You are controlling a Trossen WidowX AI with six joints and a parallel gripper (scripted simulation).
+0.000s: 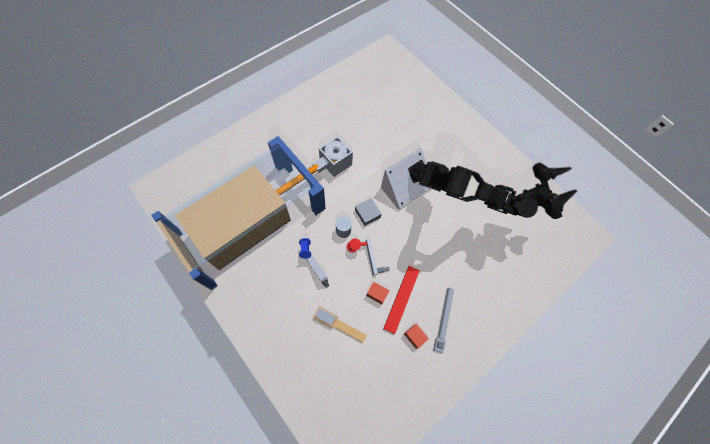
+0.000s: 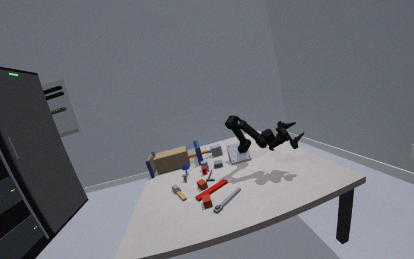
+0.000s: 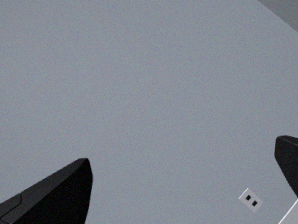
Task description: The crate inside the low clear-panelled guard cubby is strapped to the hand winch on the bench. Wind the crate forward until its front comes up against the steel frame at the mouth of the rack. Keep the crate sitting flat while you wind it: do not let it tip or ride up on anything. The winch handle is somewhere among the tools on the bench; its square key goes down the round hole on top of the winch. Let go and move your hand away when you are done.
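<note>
The tan-topped crate [image 1: 231, 212] [image 2: 171, 160] sits flat in the cubby, with a gap between its front and the blue frame [image 1: 299, 165] [image 2: 199, 152] at the mouth. An orange strap [image 1: 298, 179] [image 2: 202, 153] runs from it under the frame to the grey winch [image 1: 335, 158] [image 2: 216, 150], whose round top hole is empty. A cranked grey handle [image 1: 371, 259] [image 2: 209, 175] with a red knob lies on the bench. A grey bar [image 1: 316, 270] [image 2: 185, 177] with a blue knob lies nearer the crate. My gripper [image 1: 573, 180] [image 2: 300, 128] [image 3: 185, 159] is open and empty, raised far right of them.
A grey block [image 1: 367, 211] [image 2: 218, 164] and grey cylinder [image 1: 343, 226] [image 2: 204, 164] stand near the frame. A red bar [image 1: 401, 300] [image 2: 211, 189], two red blocks [image 1: 377, 292] [image 1: 416, 335], a ratchet wrench [image 1: 445, 317] [image 2: 229, 198] and a wooden-handled tool [image 1: 349, 329] [image 2: 181, 193] lie toward the front.
</note>
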